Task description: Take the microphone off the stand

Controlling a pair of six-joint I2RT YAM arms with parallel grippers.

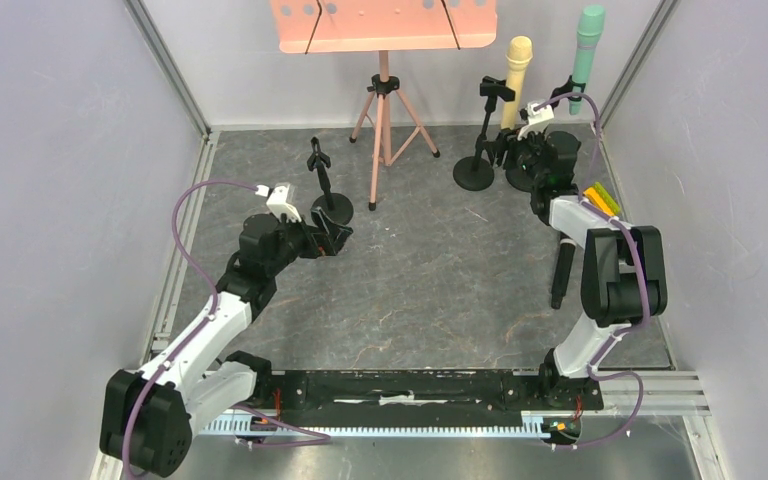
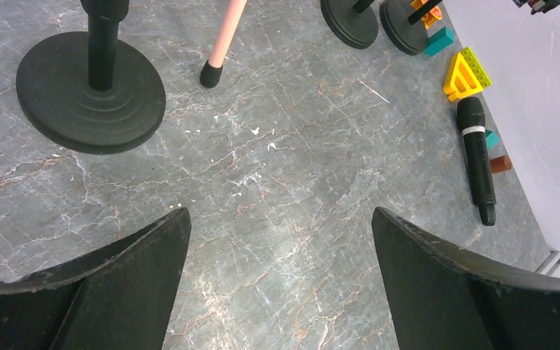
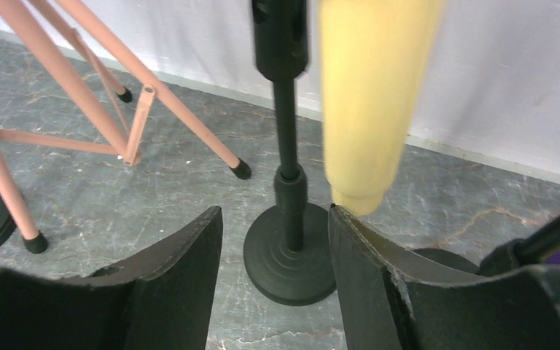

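A cream-yellow microphone [image 1: 518, 68] stands upright in a black stand at the back right. In the right wrist view the microphone [image 3: 372, 95] is close and blurred, its lower end just above my right fingertip [image 3: 346, 226]. Its black stand [image 3: 289, 182] shows between the jaws, farther off. My right gripper [image 1: 518, 148] [image 3: 273, 219] is open and holds nothing. A teal microphone [image 1: 588, 45] stands in another stand at the far right. A black microphone [image 1: 563, 275] [image 2: 476, 157] lies on the table. My left gripper [image 1: 335, 235] [image 2: 281, 219] is open and empty above bare table.
A pink music stand [image 1: 385, 25] on a tripod [image 3: 80, 87] is at the back centre. A small empty black stand [image 1: 325, 185] [image 2: 91, 87] is by my left gripper. Coloured bricks [image 2: 467, 73] lie by the right wall. Walls close in both sides.
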